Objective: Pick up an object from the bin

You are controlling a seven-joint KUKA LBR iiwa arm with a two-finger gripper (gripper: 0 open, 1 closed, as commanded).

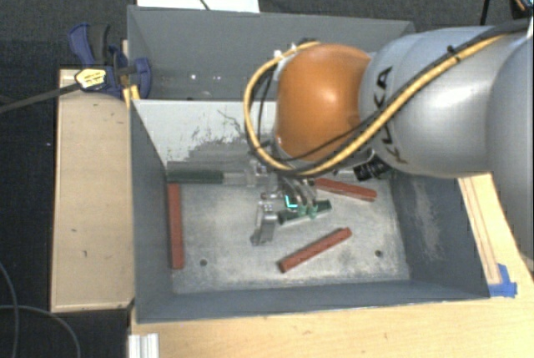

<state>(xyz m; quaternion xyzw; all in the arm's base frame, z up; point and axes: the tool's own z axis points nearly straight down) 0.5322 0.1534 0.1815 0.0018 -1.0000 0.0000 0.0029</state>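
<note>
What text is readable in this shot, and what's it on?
"KUKA": black letters running down the silver arm, beside the orange cover. A yellow cable crosses them, so they are only partly legible.
Red-brown sticks in the bin: no print to be seen on them.
Bin walls and floor: no labels or numbers, only scuff marks.

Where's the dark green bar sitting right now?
Camera view: dark green bar lies back left in the bin, just above the red-brown stick by the left wall.
</note>
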